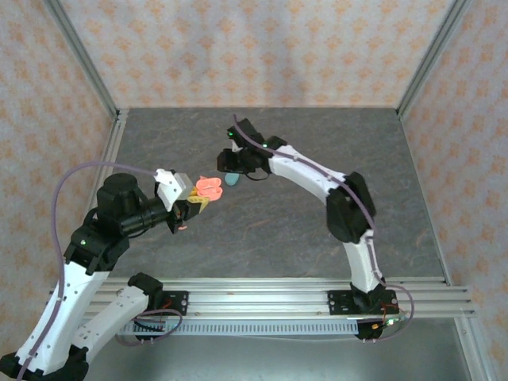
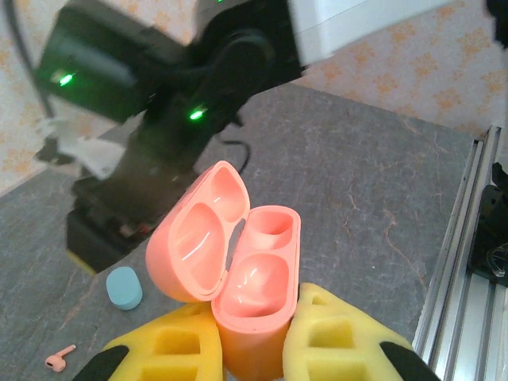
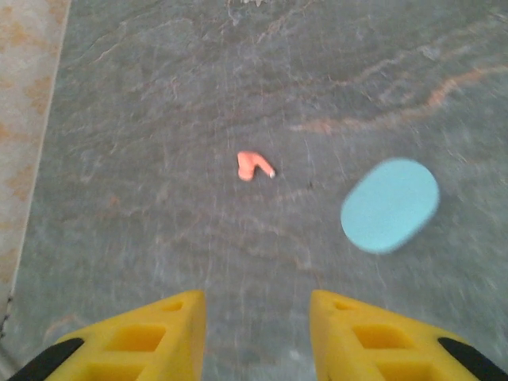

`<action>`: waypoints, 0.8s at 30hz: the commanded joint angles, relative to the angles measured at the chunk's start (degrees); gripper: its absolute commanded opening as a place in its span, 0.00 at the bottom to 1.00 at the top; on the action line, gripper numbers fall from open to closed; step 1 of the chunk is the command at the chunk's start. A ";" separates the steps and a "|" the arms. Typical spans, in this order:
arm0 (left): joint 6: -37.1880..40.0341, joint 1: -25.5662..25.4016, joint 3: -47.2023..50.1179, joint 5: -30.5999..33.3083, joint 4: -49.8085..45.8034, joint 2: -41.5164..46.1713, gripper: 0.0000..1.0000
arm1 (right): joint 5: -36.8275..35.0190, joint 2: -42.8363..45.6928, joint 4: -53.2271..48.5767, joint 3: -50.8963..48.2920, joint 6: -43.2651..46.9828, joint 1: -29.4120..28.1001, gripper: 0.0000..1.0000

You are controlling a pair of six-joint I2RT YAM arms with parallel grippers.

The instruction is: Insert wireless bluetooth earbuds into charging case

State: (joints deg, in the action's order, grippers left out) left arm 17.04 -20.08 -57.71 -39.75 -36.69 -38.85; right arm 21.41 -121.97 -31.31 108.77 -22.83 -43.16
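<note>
Left wrist view has the left gripper (image 2: 252,353) clamped on the coral-pink charging case (image 2: 238,270), one yellow finger (image 2: 163,349) pressing each side of its base. The bottom of the case is hidden between the fingers and cut off by the frame edge. The case stands open, its lid (image 2: 194,238) swung to the left and two hollow wells showing in the base. Beyond it on the grey bench (image 2: 373,198) lies a closed teal case (image 2: 125,287), and a pink nub (image 2: 59,359) sits near the lower left corner. The dark right arm looms behind, too blurred to make out in detail. From the right wrist, the right gripper (image 3: 255,333) is partly open with only bare bench between its fingers, whose tips are cut off at the bottom edge. A coral-pink earbud (image 3: 254,166) lies well ahead of it, and the teal case (image 3: 390,205), softened by blur, lies apart to its right. Whether this earbud is the nub seen from the left wrist cannot be told. From above, the left gripper (image 1: 198,202) holds the open case (image 1: 209,188) off the bench. The right gripper (image 1: 230,165) hovers just beside the teal case (image 1: 232,180), which it partly hides. A pinkish speck (image 1: 182,227) below the left gripper is too small to identify.
</note>
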 commanded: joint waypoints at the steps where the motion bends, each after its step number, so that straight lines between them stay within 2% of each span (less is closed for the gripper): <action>1: -0.27 0.73 1.17 0.90 -0.07 1.21 0.00 | -3.33 -8.25 -6.04 10.81 3.18 -1.02 0.39; 6: -1.43 0.72 2.87 0.98 1.23 2.13 0.00 | -3.73 -22.07 -11.80 29.80 3.39 -1.91 0.41; 8: -1.60 0.73 3.34 0.89 1.51 2.31 0.00 | -4.24 -25.41 -12.06 34.53 3.21 -2.19 0.43; 15: -0.94 0.71 4.32 1.34 1.70 2.64 0.00 | -7.98 -29.14 -3.07 35.01 1.56 -2.54 0.46; 24: -0.60 0.66 5.17 1.75 1.98 2.46 0.00 | -9.67 -34.50 2.02 37.08 1.27 -3.88 0.47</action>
State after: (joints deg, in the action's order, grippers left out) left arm 16.40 -19.75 -53.10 -39.46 -36.51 -37.10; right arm 14.00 -154.45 -31.99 143.59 -21.41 -45.71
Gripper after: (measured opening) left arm 0.159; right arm 0.465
